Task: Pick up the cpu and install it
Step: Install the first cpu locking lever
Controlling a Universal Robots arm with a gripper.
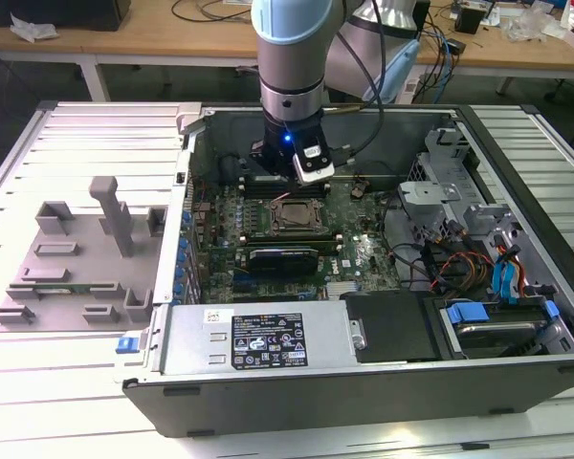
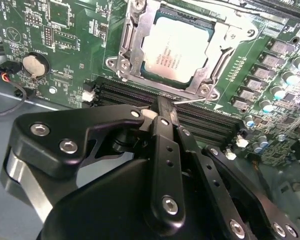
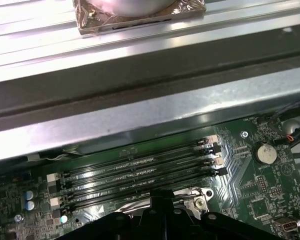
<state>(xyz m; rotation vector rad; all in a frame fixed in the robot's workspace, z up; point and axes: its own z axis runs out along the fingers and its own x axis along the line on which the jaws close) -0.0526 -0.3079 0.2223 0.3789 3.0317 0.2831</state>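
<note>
1. The arm [image 1: 292, 57] reaches down from the upper middle of the exterior view into an open computer case [image 1: 517, 382]. The case takes up the centre of that view and the exterior view's right.
2. The gripper [image 1: 279, 172] hangs low over the green motherboard [image 1: 364, 253], close above the black memory slots [image 2: 115, 92].
3. In both wrist views its black fingers [image 2: 165, 145] meet at the tip, pressed together, with nothing between them.
4. The cpu [image 2: 177, 47] lies flat in the socket [image 1: 297, 215], silvery top plate up. The metal frame [image 2: 132, 40] sits around its edges.
5. The cpu is apart from the gripper, just across the memory slots from the fingertips.
6. In the exterior view the socket sits at the centre of the frame, just below the gripper.
7. A round coin battery [image 2: 34, 64] sits on the board near one end of the slots.
8. A grey tray [image 1: 77, 287] with upright grey blocks [image 1: 115, 215] lies outside the case. It rests on the pale slatted table [image 1: 57, 392] at the exterior view's left.
</note>
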